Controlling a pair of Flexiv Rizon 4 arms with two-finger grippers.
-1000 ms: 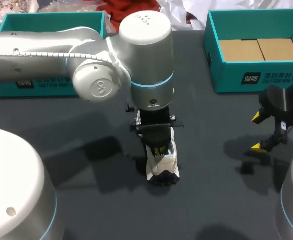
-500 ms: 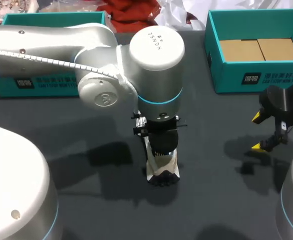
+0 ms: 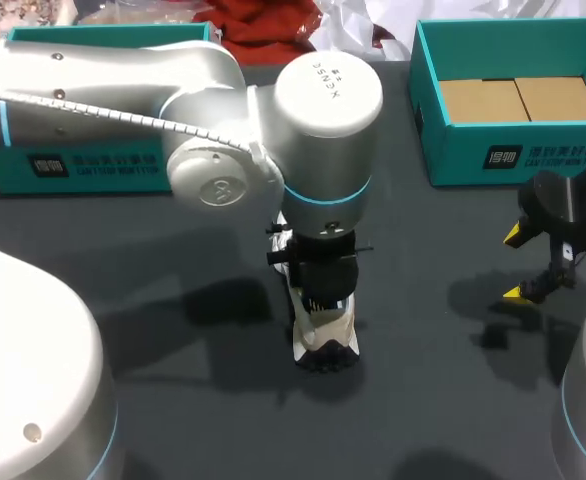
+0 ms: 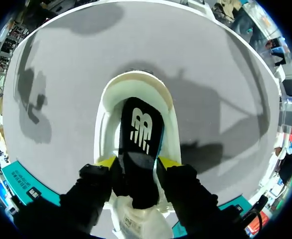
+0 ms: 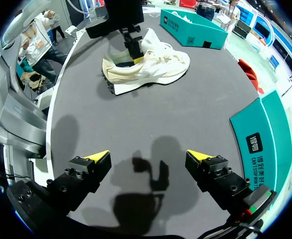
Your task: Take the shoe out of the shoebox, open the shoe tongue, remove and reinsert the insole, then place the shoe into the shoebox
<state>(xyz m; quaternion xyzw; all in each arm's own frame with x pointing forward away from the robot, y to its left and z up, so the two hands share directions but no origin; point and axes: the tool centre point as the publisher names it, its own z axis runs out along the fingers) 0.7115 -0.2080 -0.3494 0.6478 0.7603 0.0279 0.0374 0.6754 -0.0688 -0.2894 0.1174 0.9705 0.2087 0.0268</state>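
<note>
Left pincer (image 4: 137, 162): straight down over the shoe (image 3: 325, 335), yellow tips at both edges of the black insole (image 4: 141, 129). No longer clamped on it, as best I can read from the left wrist view. Insole's heel end lies inside the white shoe, and the part between the fingers is not pinched.

Right pincer (image 5: 148, 155): fingers wide apart, nothing between them. Hangs above bare tabletop (image 3: 203, 420) near the right edge, well apart from the shoe.

Shoe: white, upright on its sole, about the middle of the tabletop, with dark tread showing at the end toward the near edge. Mouth looks open, with a pale flap (the tongue, I judge) folded away from the opening beneath the left pincer.

Shoebox (image 3: 513, 158): teal, far right corner of the tabletop, open, only brown card showing inside. A second teal box (image 3: 83, 165) sits along the far left edge.

Progress, as judged:
- Shoe out of the box: done.
- Tongue opened: appears done.
- Insole: let go, lying in the shoe now. Cannot tell whether it is coming out or going back in. Either way the fingers no longer grip it.
- Left to do: finish the insole step, then carry the shoe to the shoebox at the far right corner.
</note>
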